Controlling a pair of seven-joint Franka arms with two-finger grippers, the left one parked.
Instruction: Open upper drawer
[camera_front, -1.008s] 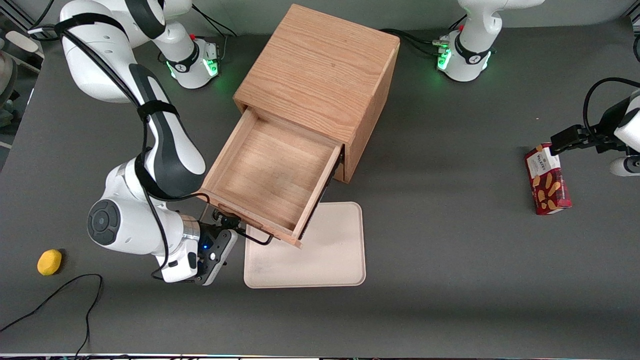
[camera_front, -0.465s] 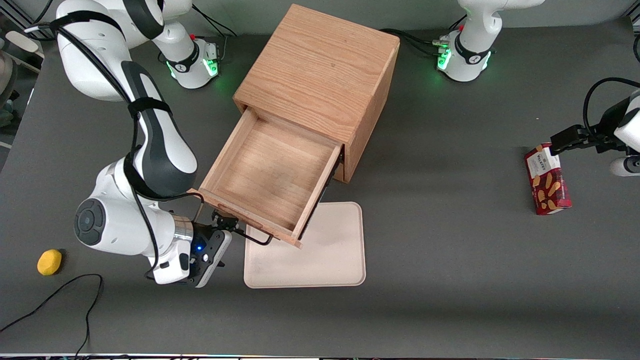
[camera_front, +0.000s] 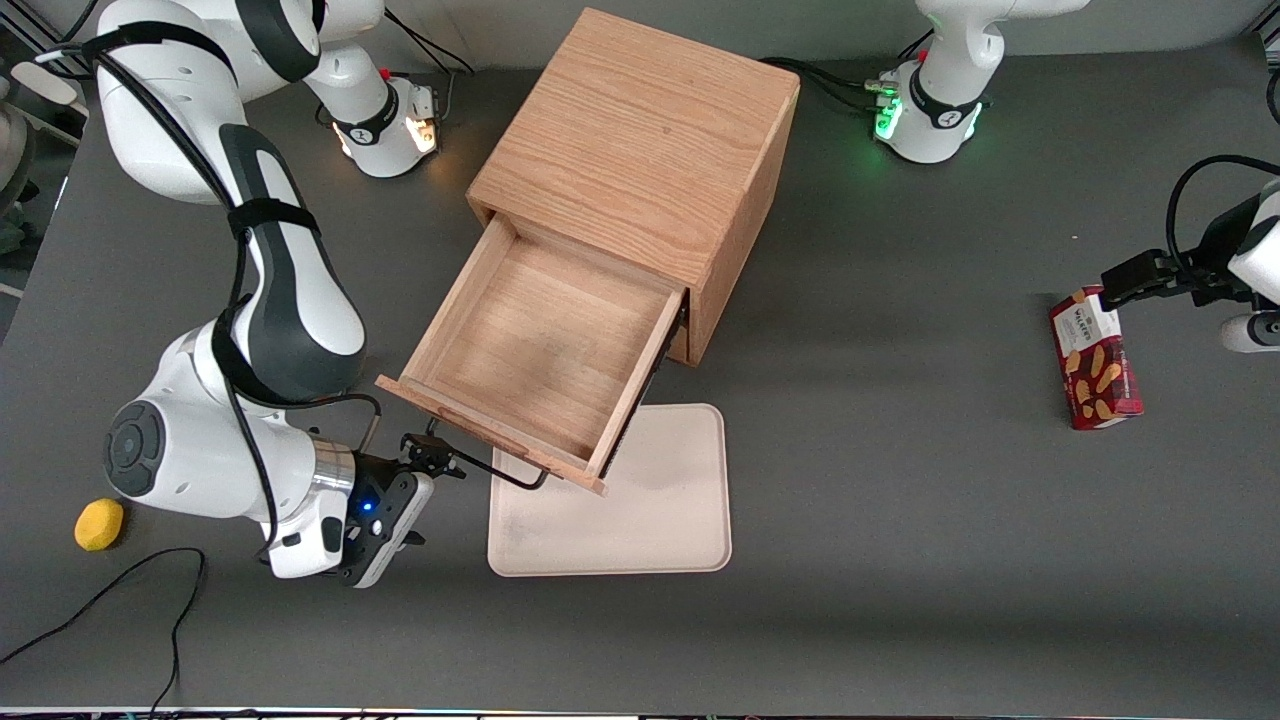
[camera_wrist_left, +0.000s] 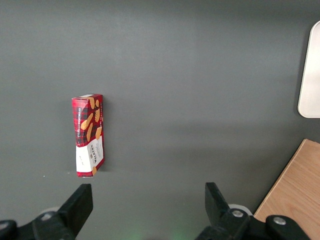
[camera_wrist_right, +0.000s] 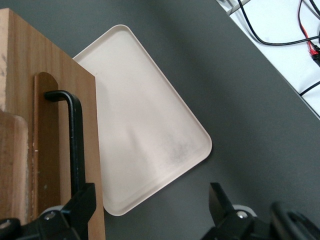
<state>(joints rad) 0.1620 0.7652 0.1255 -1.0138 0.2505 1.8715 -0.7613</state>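
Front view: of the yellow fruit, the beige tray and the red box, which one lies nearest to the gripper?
The beige tray, right beside the open gripper. The yellow fruit is farther off; the red box lies toward the parked arm's end.

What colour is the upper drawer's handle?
Black; the handle on the upper drawer shows best in the right wrist view, by the gripper.

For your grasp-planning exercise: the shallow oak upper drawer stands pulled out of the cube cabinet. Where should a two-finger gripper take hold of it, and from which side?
Grip the thin black wire handle on the front of the shallow oak upper drawer, at its straight middle bar, coming from in front of the drawer. The bar stands off the wood, leaving room for a finger on each side. The gripper sits open at the handle's end nearer the working arm.
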